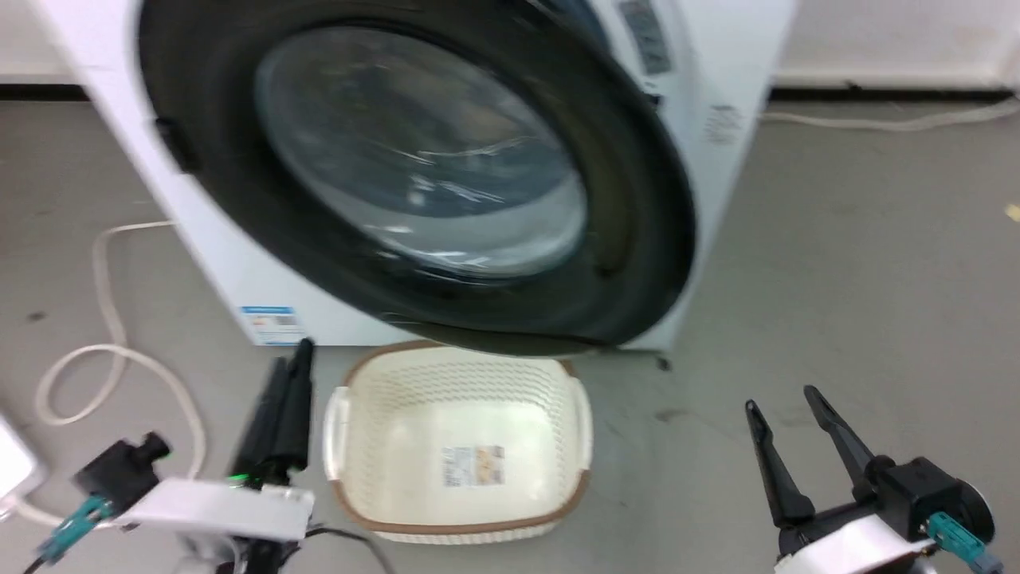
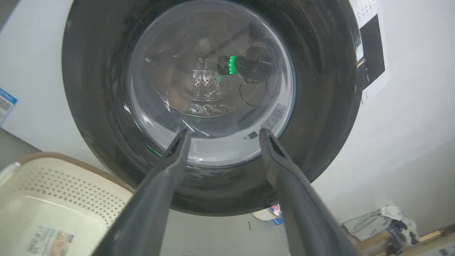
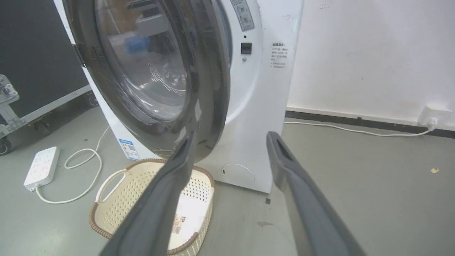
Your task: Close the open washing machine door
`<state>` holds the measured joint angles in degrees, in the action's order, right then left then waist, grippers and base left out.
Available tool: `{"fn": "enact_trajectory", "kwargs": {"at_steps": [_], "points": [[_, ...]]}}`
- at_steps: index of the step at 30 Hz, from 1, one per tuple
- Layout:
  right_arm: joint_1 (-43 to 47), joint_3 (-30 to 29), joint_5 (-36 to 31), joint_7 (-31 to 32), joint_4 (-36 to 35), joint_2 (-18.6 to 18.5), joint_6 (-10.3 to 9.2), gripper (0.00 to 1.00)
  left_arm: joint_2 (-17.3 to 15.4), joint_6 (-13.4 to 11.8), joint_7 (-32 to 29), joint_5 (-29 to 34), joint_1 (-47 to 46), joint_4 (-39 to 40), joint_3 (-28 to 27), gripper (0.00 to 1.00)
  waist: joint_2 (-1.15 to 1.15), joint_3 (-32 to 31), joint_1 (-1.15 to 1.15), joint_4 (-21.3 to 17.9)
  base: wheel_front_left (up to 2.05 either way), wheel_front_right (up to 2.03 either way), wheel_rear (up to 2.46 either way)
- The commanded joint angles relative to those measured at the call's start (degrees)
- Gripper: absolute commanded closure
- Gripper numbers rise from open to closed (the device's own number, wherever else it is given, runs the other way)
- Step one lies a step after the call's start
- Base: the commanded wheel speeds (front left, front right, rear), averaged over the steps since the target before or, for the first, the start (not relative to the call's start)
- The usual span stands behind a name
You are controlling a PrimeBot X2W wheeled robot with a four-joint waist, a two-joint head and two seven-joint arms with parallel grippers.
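Washing machine door [image 1: 414,183]: not yet latched; judged most of the way round, with the last part of the swing and the press home left to do. Head view: shows the door blurred across the front of the washing machine [image 1: 717,119], hinged at the left side, with the free right rim standing proud of the white front and the lower rim hanging over the far edge of the cream basket [image 1: 458,446] on the floor. Shows the left gripper [image 1: 291,359] low beside the basket's left edge, fingers seen edge-on, spread not readable from this angle. Shows the right gripper [image 1: 782,402] over floor at the lower right, well apart from the door, fingers spread and holding nothing. Left wrist view: looks up almost square at the door [image 2: 92,106] and reveals the steel drum [image 2: 206,85] through the glass, hence judged near parallel with the front. Shows the left gripper [image 2: 224,135] spread and empty, tips lying over the lower edge of the window; unable to tell contact. Right wrist view: takes the door [image 3: 142,71] from its free edge, with a plain gap between rim and front and a small dark recess [image 3: 246,48], judged the latch socket, uncovered. Shows the right gripper [image 3: 231,137] spread, empty, short of the rim. Orientation: round, so no long axis; plane upright, hinge line judged vertical; outer face turned toward the robot and slightly to its left.
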<state>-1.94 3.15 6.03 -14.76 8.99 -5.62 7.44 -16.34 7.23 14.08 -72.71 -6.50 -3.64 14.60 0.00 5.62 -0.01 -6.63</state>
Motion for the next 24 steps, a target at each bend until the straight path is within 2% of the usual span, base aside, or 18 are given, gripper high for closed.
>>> {"fn": "enact_trajectory", "kwargs": {"at_steps": [1,3,6,9,11,15,18,23,24], "points": [[0.9,0.2,-0.2,-0.2,-0.6,-0.6,0.05,0.00,-0.4,0.2,0.6,4.4,1.0,0.3,-1.2,0.00,0.00,-2.7,0.01,4.3,0.00,0.00,0.00],[1.5,0.4,-0.1,-0.2,-1.5,-1.0,0.05,0.00,0.1,0.2,0.8,13.2,2.3,1.0,-4.7,0.00,0.00,-3.2,0.01,5.9,0.00,0.00,0.00],[2.1,0.6,-0.1,-0.2,-2.5,-1.4,0.05,0.00,2.7,0.0,0.9,28.5,4.5,3.0,-9.7,0.00,0.00,-4.0,0.01,7.3,0.00,0.00,0.00],[2.6,0.7,-0.1,-0.2,-3.0,-1.4,0.05,0.00,4.2,-1.9,0.9,44.5,6.4,5.1,-11.6,0.00,0.00,-4.4,0.01,8.1,0.00,0.00,0.00],[2.9,0.9,-0.1,-0.2,-3.2,-1.3,0.05,0.00,4.9,-3.3,0.9,53.1,7.5,5.8,-11.4,0.00,0.00,-4.6,0.01,8.3,0.00,0.00,0.00],[3.7,1.5,-0.1,-0.2,-3.3,-0.9,0.05,0.00,8.0,-4.8,0.9,59.3,9.4,6.2,-13.3,0.00,0.00,-4.8,0.01,8.7,0.00,0.00,0.00],[4.2,2.3,-0.1,-0.2,-3.1,-0.6,0.05,0.00,6.9,-4.2,0.9,65.8,10.8,4.2,-10.7,0.00,0.00,-4.6,0.01,9.0,0.00,0.00,0.00],[3.5,3.3,-0.3,-0.2,-3.7,-0.9,0.05,0.00,9.2,-4.7,0.9,67.0,10.4,4.5,-10.4,0.00,0.00,-2.7,0.01,10.1,0.00,0.00,0.00],[3.2,3.7,-0.1,-0.2,-3.9,-1.2,0.05,0.44,9.5,-4.6,0.9,67.3,10.1,4.8,-10.2,0.00,0.00,-2.1,0.01,10.4,0.00,0.00,0.00]]}}
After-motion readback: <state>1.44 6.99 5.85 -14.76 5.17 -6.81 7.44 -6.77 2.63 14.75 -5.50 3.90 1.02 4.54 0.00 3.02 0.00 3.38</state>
